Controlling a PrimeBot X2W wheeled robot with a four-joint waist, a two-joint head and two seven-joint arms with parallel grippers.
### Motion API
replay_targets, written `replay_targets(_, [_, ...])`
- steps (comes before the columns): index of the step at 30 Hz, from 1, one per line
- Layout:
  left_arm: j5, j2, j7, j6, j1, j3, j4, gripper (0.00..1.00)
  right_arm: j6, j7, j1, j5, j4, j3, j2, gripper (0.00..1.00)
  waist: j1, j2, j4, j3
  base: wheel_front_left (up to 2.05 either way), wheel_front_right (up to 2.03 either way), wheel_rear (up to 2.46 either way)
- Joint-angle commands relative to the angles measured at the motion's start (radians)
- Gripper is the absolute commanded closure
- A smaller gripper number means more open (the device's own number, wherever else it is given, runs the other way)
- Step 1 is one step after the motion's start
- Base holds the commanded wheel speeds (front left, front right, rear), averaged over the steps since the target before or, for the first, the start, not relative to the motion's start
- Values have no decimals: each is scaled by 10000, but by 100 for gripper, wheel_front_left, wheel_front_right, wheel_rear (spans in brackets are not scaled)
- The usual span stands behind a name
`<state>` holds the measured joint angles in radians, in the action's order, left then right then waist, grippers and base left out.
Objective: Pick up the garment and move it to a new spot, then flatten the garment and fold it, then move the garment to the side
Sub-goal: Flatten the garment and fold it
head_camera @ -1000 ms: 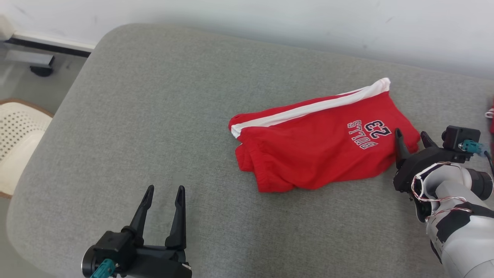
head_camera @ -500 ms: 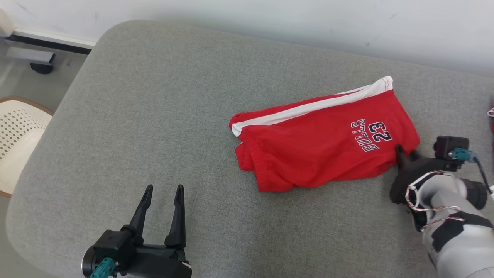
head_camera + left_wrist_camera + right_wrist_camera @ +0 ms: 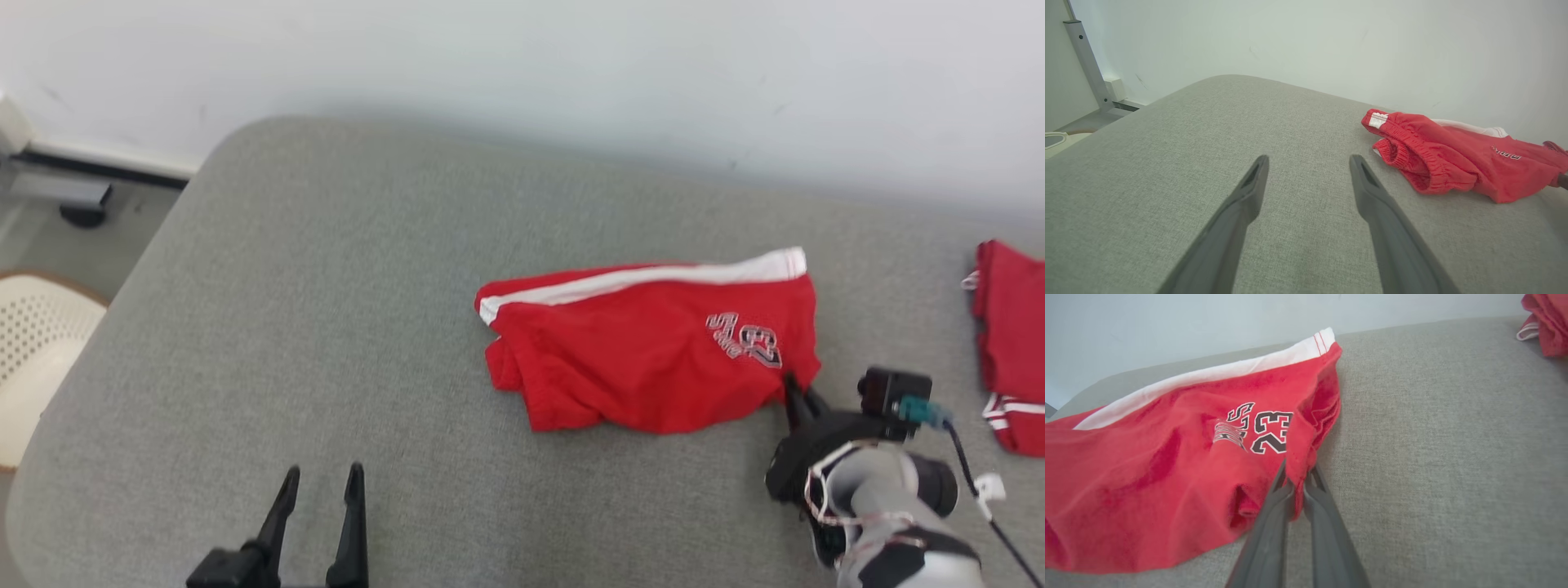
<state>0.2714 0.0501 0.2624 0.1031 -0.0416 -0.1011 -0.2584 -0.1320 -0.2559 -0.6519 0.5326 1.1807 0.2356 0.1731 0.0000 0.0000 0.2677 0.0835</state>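
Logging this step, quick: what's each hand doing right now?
Left hand: open, holding nothing.
Right hand: closed on an edge of the red shorts.

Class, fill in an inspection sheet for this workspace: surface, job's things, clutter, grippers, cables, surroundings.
Surface: grey cushion, woven fabric.
Job's things: red shorts, crumpled, white stripe, printed 23, lying on the cushion.
Clutter: second red garment at the cushion's right edge.
Grippers: left gripper open, apart from the shorts; right gripper shut on the shorts' near right corner.
Cables: red-and-white wires round the right wrist; black cable with teal plug.
Surroundings: white wall behind; white perforated basket at left.
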Motion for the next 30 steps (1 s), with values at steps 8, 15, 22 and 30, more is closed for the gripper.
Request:
replay_targets(8, [-276,4,29,170,560,268,-107,0,24,-87,2080,1298,-1916,450,264,100,0,0,-697,-1252,0,0,0])
replay_targets(15, [-313,5,29,230,683,253,-174,0,22,-92,3857,2280,-3407,252,398,100,0,0,-963,-1442,0,0,0])
replay_targets(22, [-306,5,29,271,825,289,-201,0,24,-55,4448,1843,-3564,278,500,12,0,0,-1185,-1456,0,0,0])
replay_targets(30, [-211,5,29,262,841,325,-145,0,24,-85,3880,996,-3675,-264,705,0,0,0,-1207,-1520,0,0,0])
